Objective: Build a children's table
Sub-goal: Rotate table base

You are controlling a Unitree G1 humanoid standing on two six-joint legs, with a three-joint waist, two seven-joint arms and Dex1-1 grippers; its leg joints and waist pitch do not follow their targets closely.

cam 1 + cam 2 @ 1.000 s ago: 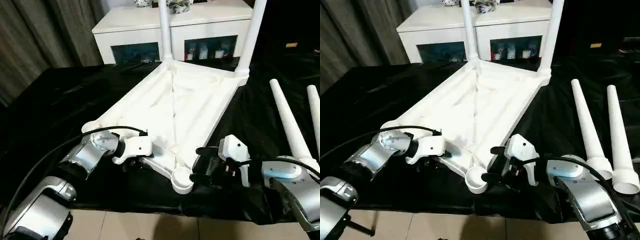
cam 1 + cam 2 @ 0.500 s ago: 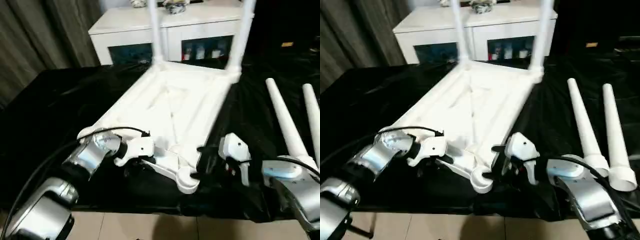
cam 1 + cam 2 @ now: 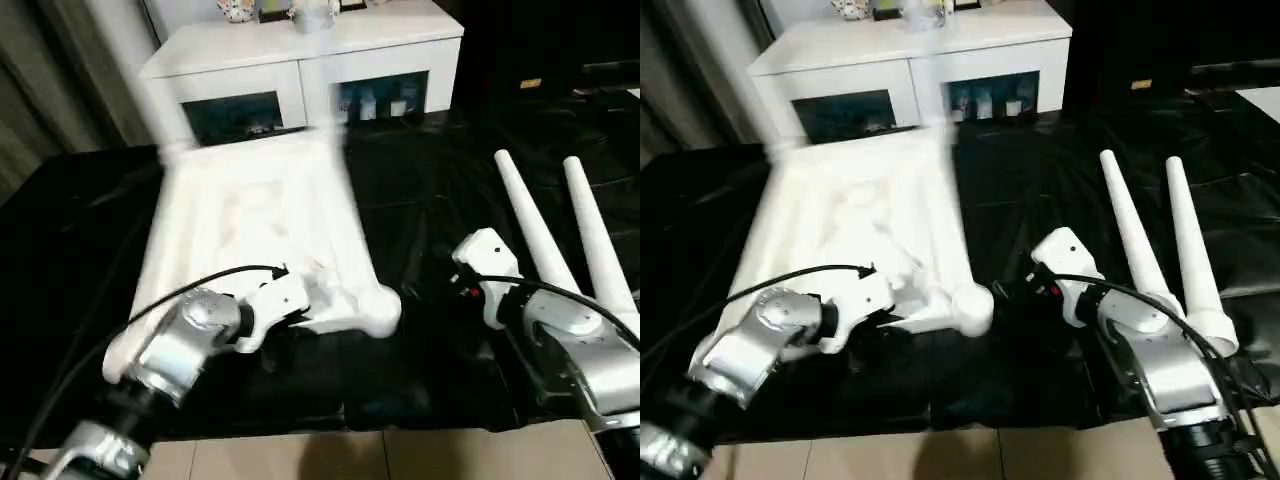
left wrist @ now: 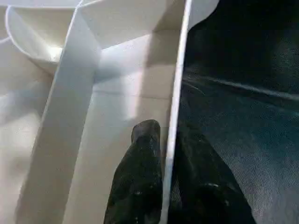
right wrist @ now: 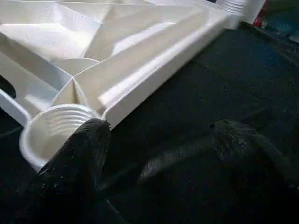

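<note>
We see the children's table (image 3: 255, 225) lying upside down on the black cloth (image 3: 430, 330), ribbed underside up, on the left half of the work area, blurred in both eye views. Its near corner socket (image 3: 378, 312) points toward the robot, approx. at centre front. In the right wrist view the threaded socket ring (image 5: 53, 126) sits open, with no leg in it.

Left gripper (image 4: 169, 154): fingers pressed together on the table's raised rim, one black finger (image 4: 140, 177) inside the rim wall, the other outside against the cloth. Grip point is on the near edge, beside the corner socket.

Right gripper (image 5: 159, 135): fingers spread wide, pinching nothing, low over the cloth just beside the near corner socket. One fingertip (image 5: 86, 140) is close to the socket ring; contact can't be confirmed.

Two loose legs (image 3: 545, 235) lie side by side on the cloth to the right, wide ends toward the robot, well apart from the tabletop, beyond the right forearm (image 3: 575, 340).

Surface: black, slightly glossy cloth, creased, covering the whole bench. A strip of pale tiled floor (image 3: 400, 455) shows at the front edge.

Room: white cabinet (image 3: 300, 70) with dark glass doors behind the bench, small objects on top. Grey curtain (image 3: 40, 90) at rear left; dark zone at rear right.
</note>
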